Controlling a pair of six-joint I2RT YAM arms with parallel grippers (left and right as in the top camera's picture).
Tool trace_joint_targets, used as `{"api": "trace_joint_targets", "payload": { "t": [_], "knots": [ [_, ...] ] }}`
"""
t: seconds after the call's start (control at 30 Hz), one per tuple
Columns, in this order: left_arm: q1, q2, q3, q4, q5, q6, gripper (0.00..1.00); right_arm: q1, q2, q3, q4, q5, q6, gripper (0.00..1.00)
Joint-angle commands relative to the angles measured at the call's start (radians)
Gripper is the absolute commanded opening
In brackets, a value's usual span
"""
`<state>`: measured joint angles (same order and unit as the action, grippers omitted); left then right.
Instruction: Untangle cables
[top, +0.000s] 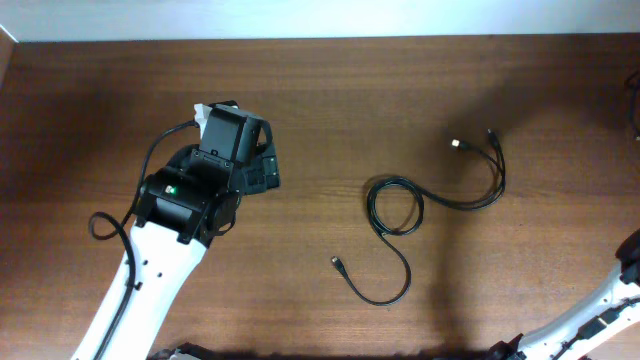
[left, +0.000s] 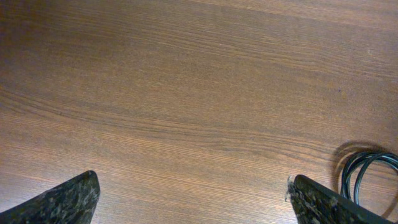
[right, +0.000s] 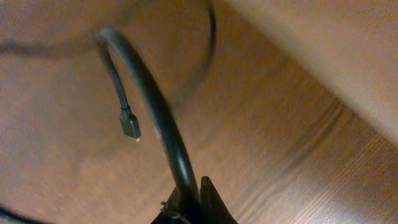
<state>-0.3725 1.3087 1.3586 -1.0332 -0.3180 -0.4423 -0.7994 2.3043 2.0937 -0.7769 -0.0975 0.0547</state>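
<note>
Thin black cables (top: 395, 205) lie on the wooden table right of centre: a loop with a tail ending in a plug (top: 336, 263), and a curved stretch running to a metal-tipped plug (top: 458, 145). My left gripper (top: 258, 165) is open and empty, well left of the cables. In the left wrist view its fingers (left: 196, 199) are spread wide over bare wood, with the cable loop (left: 364, 168) at the right edge. In the right wrist view my right gripper (right: 196, 199) is shut on a black cable (right: 149, 99), whose small plug end (right: 130, 126) hangs free.
The right arm (top: 625, 275) enters at the overhead's lower right corner; its gripper is out of that view. The table's far edge (top: 320, 40) runs along the top. A pale surface (right: 329, 43) fills the right wrist view's upper right.
</note>
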Motion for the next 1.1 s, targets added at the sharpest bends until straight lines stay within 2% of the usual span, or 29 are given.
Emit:
{"api": "trace_joint_targets", "payload": {
  "t": [0.0, 0.03, 0.07, 0.17, 0.3, 0.37, 0.47, 0.53, 0.63, 0.73, 0.77, 0.83, 0.93, 1.07],
  "knots": [
    [0.005, -0.017, 0.003, -0.001, 0.000, -0.012, 0.99, -0.021, 0.012, -0.044, 0.015, -0.092, 0.014, 0.66],
    [0.005, -0.017, 0.003, -0.001, 0.000, -0.012, 0.99, -0.028, 0.011, -0.040, 0.014, -0.140, 0.014, 0.92],
    [0.005, -0.017, 0.003, -0.001, 0.000, -0.013, 0.99, -0.032, 0.009, -0.039, 0.015, -0.187, 0.015, 0.99],
    [0.005, -0.017, 0.003, -0.001, 0.000, -0.012, 0.99, -0.034, -0.050, -0.013, 0.014, -0.261, 0.032, 0.99],
    [0.005, -0.017, 0.003, -0.001, 0.000, -0.012, 0.99, -0.018, -0.220, 0.033, -0.014, -0.525, 0.032, 0.99],
    [0.005, -0.017, 0.003, -0.001, 0.000, -0.012, 0.99, 0.037, -0.303, 0.033, -0.129, -0.559, 0.032, 0.99],
    [0.005, -0.017, 0.003, -0.001, 0.000, -0.012, 0.99, 0.156, -0.316, 0.030, -0.320, -0.681, 0.006, 0.99],
    [0.005, -0.017, 0.003, -0.001, 0.000, -0.012, 0.99, 0.249, -0.316, 0.030, -0.459, -0.675, -0.098, 0.99],
    [0.005, -0.017, 0.003, -0.001, 0.000, -0.012, 0.99, 0.422, -0.316, 0.017, -0.607, -0.452, -0.111, 0.99],
    [0.005, -0.017, 0.003, -0.001, 0.000, -0.013, 0.99, 0.597, -0.316, -0.002, -0.689, -0.376, -0.111, 0.99],
    [0.005, -0.017, 0.003, -0.001, 0.000, -0.012, 0.99, 0.689, -0.315, -0.042, -0.691, -0.376, -0.106, 0.99],
    [0.005, -0.017, 0.003, -0.001, 0.000, -0.012, 0.99, 0.783, -0.315, -0.128, -0.684, -0.378, -0.099, 0.99],
    [0.005, -0.017, 0.003, -0.001, 0.000, -0.012, 0.99, 0.925, -0.316, -0.316, -0.607, -0.380, -0.099, 0.94],
    [0.005, -0.017, 0.003, -0.001, 0.000, -0.012, 0.99, 1.036, -0.316, -0.612, -0.345, -0.447, -0.013, 0.90]
  ]
}}
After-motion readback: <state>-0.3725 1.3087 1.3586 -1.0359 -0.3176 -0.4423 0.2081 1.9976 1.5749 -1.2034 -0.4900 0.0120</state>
